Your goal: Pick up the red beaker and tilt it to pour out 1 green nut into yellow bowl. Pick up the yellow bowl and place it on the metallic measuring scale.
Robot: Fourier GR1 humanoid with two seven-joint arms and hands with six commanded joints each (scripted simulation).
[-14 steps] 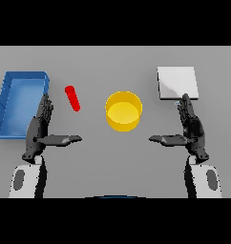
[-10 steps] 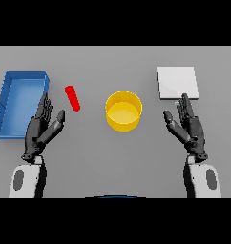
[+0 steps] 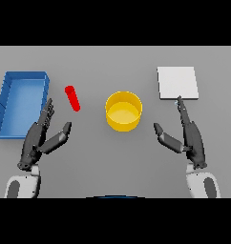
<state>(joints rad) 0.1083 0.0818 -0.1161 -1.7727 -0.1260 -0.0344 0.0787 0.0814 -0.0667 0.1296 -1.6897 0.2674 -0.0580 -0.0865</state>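
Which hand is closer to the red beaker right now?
Left. The left hand is just below the red beaker; the right hand is far across the table, past the bowl.

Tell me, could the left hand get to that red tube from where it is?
Probably yes. The left hand is open, and the red tube lies just beyond its fingertips with only bare table between. The blue tray sits off to the side, out of the way.
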